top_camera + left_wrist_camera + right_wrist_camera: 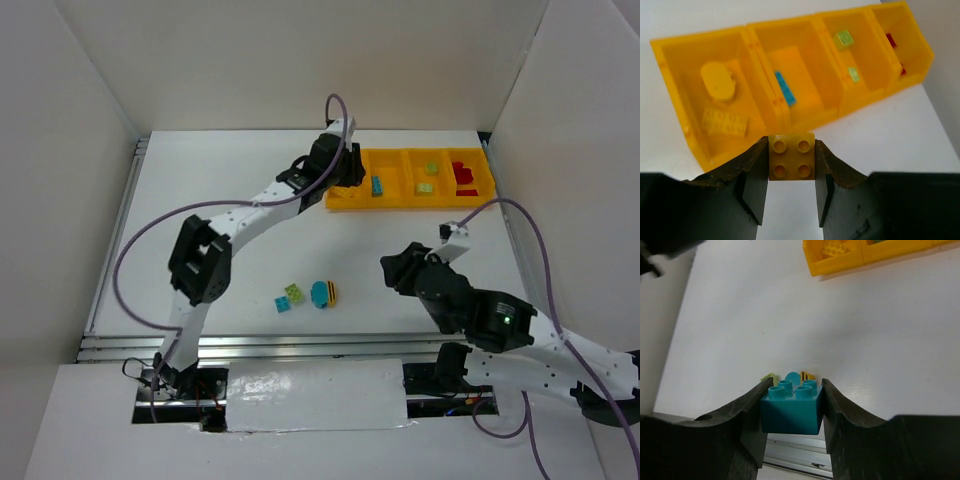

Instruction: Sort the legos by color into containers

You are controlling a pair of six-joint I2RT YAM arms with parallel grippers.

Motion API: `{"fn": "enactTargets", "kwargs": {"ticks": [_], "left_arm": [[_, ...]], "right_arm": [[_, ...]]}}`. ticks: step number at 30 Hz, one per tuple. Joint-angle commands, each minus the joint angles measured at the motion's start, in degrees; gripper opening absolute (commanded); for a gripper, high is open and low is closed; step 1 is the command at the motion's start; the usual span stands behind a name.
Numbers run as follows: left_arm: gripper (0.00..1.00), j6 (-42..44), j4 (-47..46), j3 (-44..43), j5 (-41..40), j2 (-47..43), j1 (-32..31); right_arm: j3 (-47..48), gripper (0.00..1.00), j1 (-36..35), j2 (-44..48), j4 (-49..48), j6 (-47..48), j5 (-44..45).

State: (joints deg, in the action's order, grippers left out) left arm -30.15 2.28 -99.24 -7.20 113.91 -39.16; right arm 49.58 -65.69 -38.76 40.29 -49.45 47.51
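Top external view: mounted high behind the arm bases, looking down and forward over the whole white counter [300, 250]. The yellow tray [400, 204] sits upper right of frame, far off.

Left wrist view: very near, looking out past the left gripper [791, 170] and its yellow brick [792, 156], angled down onto the tray across the upper half.

Right wrist view: low, looking past the right gripper [791, 400] and its blue brick [791, 412], facing across the counter, with a tray corner upper right.

All three share the tray. Top and right wrist also share the loose bricks [308, 294].
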Motion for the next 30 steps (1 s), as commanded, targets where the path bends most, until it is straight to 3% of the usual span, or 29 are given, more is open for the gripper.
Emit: {"fn": "enactTargets", "kwargs": {"ticks": [1, 2, 5, 7, 12, 15, 16, 19, 24, 27, 28, 29, 30], "left_arm": [[0.00, 5.10, 4.03, -14.89, -2.63, 12.45, 1.54], [0.00, 5.71, 4.83, -20.84, -2.55, 15.09, 2.24], [0.07, 6.77, 3.61, -26.16, -3.78, 22.05, 2.77], [0.18, 8.00, -0.42, -26.00, -4.14, 23.90, 3.38], [0.29, 8.53, -3.17, -27.31, -4.75, 27.32, 4.96], [0.64, 8.27, -3.60, -26.45, -4.83, 27.42, 5.49], [0.81, 8.35, -3.86, -25.83, -5.01, 27.16, 5.49], [1.00, 8.00, -5.70, -22.32, -5.02, 24.44, 5.58], [0.99, 5.99, -9.85, -14.32, -6.06, 15.23, 5.67], [1.00, 4.67, -7.48, -10.11, -10.19, 6.47, 5.76], [1.00, 3.27, -6.08, -7.14, -13.25, 3.80, 5.67], [1.00, 2.56, -4.24, -5.80, -14.67, -2.05, 5.67], [0.99, 1.34, 3.00, -3.18, -17.21, -7.85, 5.67]], "right_arm": [[0.17, 0.00, 0.48, 5.00, 1.99, -2.14, -0.92], [-0.62, 0.00, 0.39, 6.67, 0.50, -1.53, -1.97], [-1.15, 0.00, 0.56, 7.82, -1.00, -0.30, -4.26], [-1.07, 0.00, 0.48, 7.39, -1.09, 0.32, -5.14], [-2.12, 0.00, 0.48, 5.89, -2.67, 1.73, -7.95], [-2.56, 0.00, 0.48, 5.54, -3.47, 2.87, -6.99], [-2.56, 0.00, 0.56, 5.45, -3.64, 3.13, -6.64], [-1.95, 0.00, 0.65, 3.88, -3.38, 3.40, -5.23], [-1.50, 0.00, 3.37, 1.32, -3.90, 2.87, -5.75], [-2.82, 0.00, 13.27, -0.78, -9.25, 5.85, -14.78], [-3.78, 0.00, 22.10, -3.14, -13.53, 8.29, -23.69], [-4.05, 0.00, 26.36, -4.99, -15.40, 9.01, -27.69], [-3.45, 0.00, 32.32, -9.62, -18.64, 10.33, -32.52]]}}
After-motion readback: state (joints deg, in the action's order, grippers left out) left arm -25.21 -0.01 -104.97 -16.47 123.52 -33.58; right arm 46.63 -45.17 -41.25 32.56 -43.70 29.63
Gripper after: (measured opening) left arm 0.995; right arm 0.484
